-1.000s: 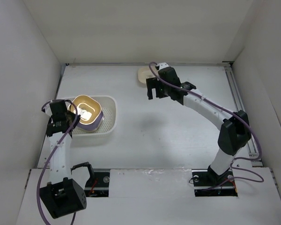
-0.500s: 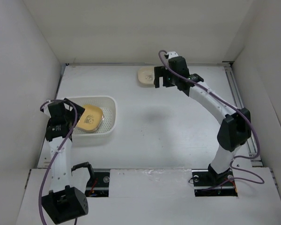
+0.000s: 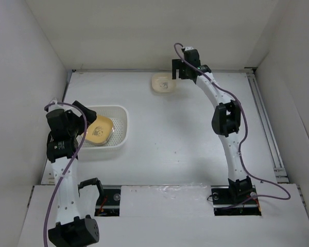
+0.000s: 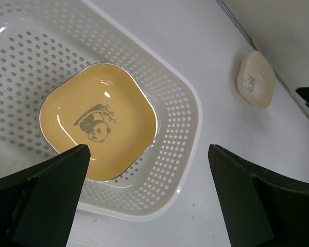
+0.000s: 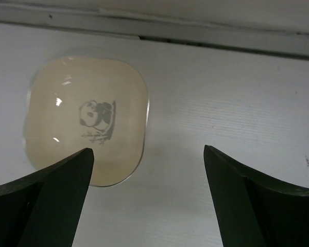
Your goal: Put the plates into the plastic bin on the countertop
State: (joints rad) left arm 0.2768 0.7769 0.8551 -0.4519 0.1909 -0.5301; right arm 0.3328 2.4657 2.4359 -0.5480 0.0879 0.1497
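Observation:
An orange-yellow plate [image 3: 99,131] [image 4: 98,136] with a dark panda print lies flat in the white perforated plastic bin [image 3: 122,135] [image 4: 188,128] at the left of the countertop [image 3: 175,139]. My left gripper [image 3: 82,119] [image 4: 148,154] hangs open above the bin's left side, holding nothing. A cream plate [image 3: 163,83] [image 4: 256,80] [image 5: 87,126] rests on the countertop by the back wall. My right gripper [image 3: 179,72] [image 5: 148,152] is open just above it. Its left finger is over the plate's edge and its right finger over bare surface.
White walls enclose the countertop on three sides. A dark groove [image 5: 195,41] runs along the back wall just beyond the cream plate. A metal rail [image 3: 265,118] lines the right side. The right arm stretches across the right half towards the back.
The left gripper opened and the orange-yellow plate dropped from it into the bin; the left arm then drew back. The right arm stretched further back, over the cream plate.

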